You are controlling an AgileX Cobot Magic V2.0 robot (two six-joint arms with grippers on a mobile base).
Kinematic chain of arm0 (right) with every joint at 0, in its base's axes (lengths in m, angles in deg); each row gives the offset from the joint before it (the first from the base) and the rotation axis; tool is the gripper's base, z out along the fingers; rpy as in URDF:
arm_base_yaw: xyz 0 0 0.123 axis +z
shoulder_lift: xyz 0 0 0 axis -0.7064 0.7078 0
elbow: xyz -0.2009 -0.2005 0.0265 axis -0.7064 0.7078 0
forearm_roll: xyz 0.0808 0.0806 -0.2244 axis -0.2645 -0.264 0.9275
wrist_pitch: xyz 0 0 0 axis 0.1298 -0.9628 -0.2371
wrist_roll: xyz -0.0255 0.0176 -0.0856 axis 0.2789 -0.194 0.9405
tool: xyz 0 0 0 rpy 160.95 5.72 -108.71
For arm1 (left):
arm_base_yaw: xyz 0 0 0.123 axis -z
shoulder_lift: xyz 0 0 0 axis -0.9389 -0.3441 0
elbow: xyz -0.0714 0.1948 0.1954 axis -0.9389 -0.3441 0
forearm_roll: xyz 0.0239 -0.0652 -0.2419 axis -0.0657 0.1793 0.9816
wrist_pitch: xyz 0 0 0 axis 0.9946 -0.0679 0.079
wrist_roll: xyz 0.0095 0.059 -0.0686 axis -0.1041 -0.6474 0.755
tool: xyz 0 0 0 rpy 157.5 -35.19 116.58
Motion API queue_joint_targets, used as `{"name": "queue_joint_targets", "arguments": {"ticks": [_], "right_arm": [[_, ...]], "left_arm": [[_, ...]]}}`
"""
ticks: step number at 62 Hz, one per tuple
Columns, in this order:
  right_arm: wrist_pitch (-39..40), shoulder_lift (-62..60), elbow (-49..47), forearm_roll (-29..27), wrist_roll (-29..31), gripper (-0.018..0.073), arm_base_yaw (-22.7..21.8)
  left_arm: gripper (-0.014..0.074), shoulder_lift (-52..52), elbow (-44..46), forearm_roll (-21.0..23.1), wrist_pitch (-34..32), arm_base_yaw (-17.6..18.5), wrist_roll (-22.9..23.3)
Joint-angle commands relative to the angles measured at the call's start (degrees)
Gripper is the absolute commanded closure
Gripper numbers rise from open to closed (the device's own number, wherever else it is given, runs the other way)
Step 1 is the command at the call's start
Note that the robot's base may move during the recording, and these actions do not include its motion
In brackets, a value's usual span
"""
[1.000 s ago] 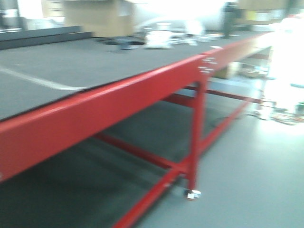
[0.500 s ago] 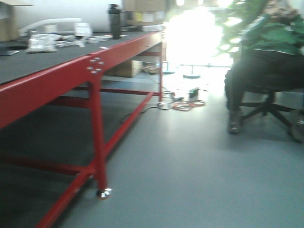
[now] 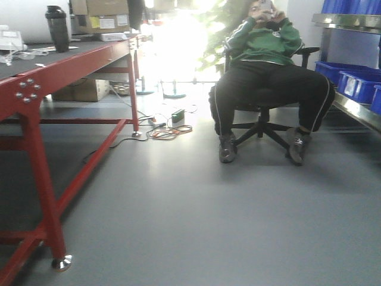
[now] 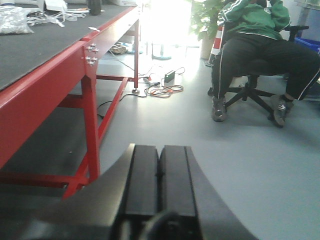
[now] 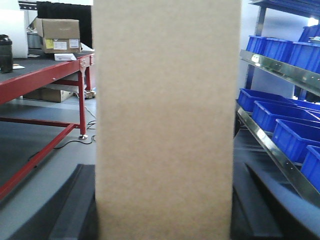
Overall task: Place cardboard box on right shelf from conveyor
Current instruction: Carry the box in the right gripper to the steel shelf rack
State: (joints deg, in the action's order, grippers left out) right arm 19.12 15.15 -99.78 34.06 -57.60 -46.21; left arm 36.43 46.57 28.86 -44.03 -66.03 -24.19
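Front view: the shelf (image 3: 357,112) is edging in at right, with a seated person (image 3: 265,71) and a red table (image 3: 36,89) bordering open floor (image 3: 196,220).

Left wrist: the left fingers (image 4: 142,175) are pressing together, empty.

Right wrist: the right fingers (image 5: 75,210) are gripping the box (image 5: 165,120) upright. This looks like the carrying step, and the next move is probably turning right to the shelf while clearing the blue bins (image 5: 295,135).

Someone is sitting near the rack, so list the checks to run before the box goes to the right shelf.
1. Grip: cardboard box clamped in right gripper, ok.
2. Spare arm: left gripper shut, empty, ok.
3. Target: right shelf visible at right, ok.
4. Free slot: blue bins fill the visible levels, cannot tell.
5. People: seated person beside the shelf, legs out, not ok.
6. Floor: cables by the red workbench, clear of shelf, ok.
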Motion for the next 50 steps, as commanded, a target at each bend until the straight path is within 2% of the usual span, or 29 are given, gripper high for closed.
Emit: {"name": "queue_joint_targets", "arguments": {"ticks": [1,50], "right_arm": [[5.5,0.6,-1.7,-0.1,0.7,0.0517,-0.2],[5.5,0.6,-1.7,-0.1,0.7,0.0517,-0.2]], "left_arm": [[0.0713,0.3,-0.3,0.3,-4.9,0.3,0.0],[0.0713,0.3,-0.3,0.3,-4.9,0.3,0.0]]}}
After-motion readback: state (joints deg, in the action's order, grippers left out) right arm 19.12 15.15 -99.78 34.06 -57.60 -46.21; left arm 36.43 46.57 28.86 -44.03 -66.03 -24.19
